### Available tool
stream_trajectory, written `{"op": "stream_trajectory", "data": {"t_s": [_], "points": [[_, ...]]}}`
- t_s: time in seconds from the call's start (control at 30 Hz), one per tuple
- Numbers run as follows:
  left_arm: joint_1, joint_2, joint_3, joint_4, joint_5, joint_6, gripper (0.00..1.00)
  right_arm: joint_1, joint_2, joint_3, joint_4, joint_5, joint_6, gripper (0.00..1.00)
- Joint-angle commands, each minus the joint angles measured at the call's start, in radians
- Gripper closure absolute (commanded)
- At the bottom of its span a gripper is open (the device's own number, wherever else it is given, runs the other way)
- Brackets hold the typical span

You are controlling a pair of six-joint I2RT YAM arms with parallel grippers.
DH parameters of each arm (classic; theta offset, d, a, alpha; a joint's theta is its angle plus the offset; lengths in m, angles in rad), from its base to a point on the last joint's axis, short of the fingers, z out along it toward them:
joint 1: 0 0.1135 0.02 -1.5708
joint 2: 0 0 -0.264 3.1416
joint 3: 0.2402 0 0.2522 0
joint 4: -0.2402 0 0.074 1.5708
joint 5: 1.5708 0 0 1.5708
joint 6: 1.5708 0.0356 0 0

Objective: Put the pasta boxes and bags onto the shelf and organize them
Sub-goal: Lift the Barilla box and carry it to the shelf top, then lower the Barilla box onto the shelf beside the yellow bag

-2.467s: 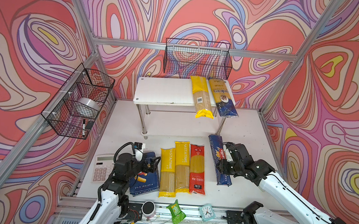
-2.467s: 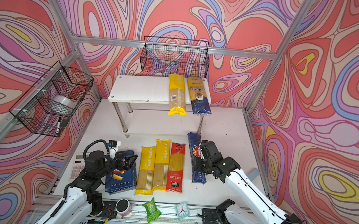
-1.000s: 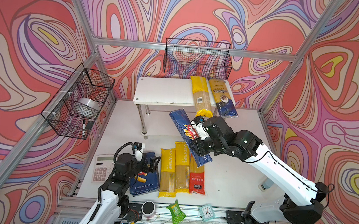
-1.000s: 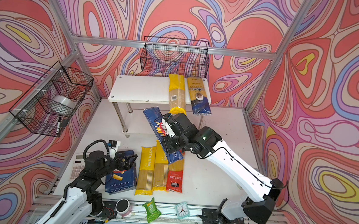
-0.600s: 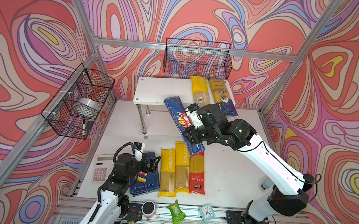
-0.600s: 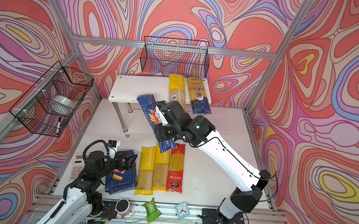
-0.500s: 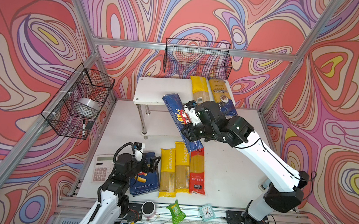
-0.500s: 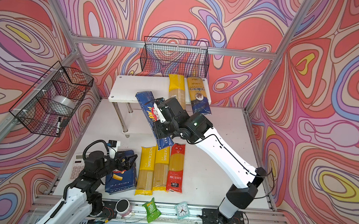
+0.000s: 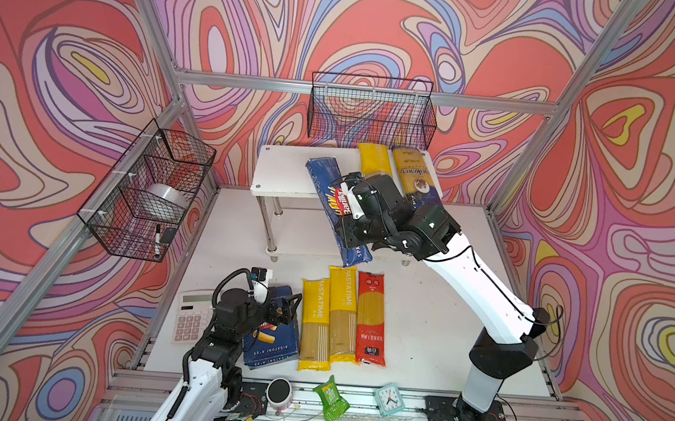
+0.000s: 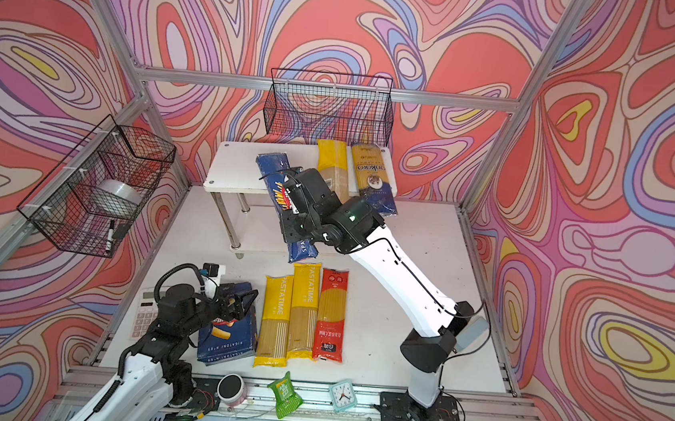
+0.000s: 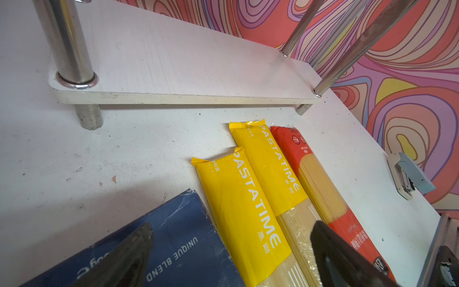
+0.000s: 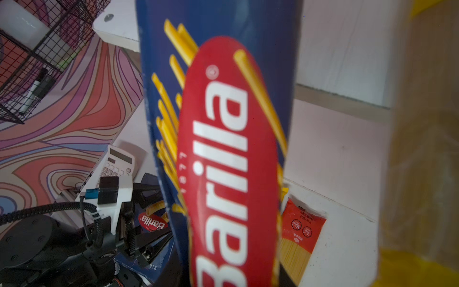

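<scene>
Scene from above, with wrist views. The long narrow spaghetti box [image 9: 324, 177], dark blue with "Barilla" in white on a red oval and "SPA" legible at its near end, was clamped at mid-length by the right gripper [image 9: 347, 214]. It slanted across the near edge of the top tier of the shelf [image 9: 285, 173], far end over the tier and near end overhanging the table. Whether it touched the tier could not be told.

The left gripper [image 9: 288, 305] hung with jaws wide apart, holding nothing, over the far end of the rigatoni box [image 9: 273, 347]. That box lay flat at the near left of the table, marked "RIGATONI N.89" and "UNIQUE BLEND". Just right of it lay two yellow bags [image 9: 314, 322] printed "PASTATIME" and a red bag [image 9: 370, 318], side by side.

On the top tier's right part lay a third yellow bag [image 9: 373, 160] and a gold and dark blue bag [image 9: 414, 176]. The right arm hid their near ends.

A calculator [image 9: 192, 315], a green packet [image 9: 329, 398] and a clock [image 9: 388, 399] lay along the near edge.

Some seconds earlier the spaghetti box had lain on the table right of the red bag. The left arm had not moved.
</scene>
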Motion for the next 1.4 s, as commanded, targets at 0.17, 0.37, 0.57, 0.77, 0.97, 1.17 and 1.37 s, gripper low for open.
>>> {"op": "stream_trajectory", "data": {"t_s": [0.17,0.37,0.57,0.77,0.97,1.17,1.37], "points": [[-0.005,-0.019,0.004,0.000,0.000,0.005,0.00,-0.010,0.075,0.178,0.120,0.141,-0.042,0.76],[-0.005,-0.019,0.005,0.000,0.001,0.005,0.00,-0.047,0.090,0.191,0.180,0.147,-0.054,0.76],[-0.005,-0.022,0.003,-0.001,0.001,0.006,0.00,-0.083,0.100,0.191,0.235,0.126,-0.052,0.75],[-0.004,-0.024,0.003,-0.004,-0.004,0.004,0.00,-0.102,0.124,0.216,0.282,0.118,-0.053,0.75],[-0.004,-0.030,0.002,-0.007,-0.005,0.004,0.00,-0.137,0.151,0.223,0.312,0.091,-0.048,0.74],[-0.004,-0.036,0.001,-0.010,-0.010,0.001,0.00,-0.160,0.175,0.226,0.317,0.065,-0.038,0.67],[-0.005,-0.036,0.001,-0.012,-0.012,0.001,0.00,-0.172,0.181,0.213,0.316,0.064,-0.019,0.61]]}}
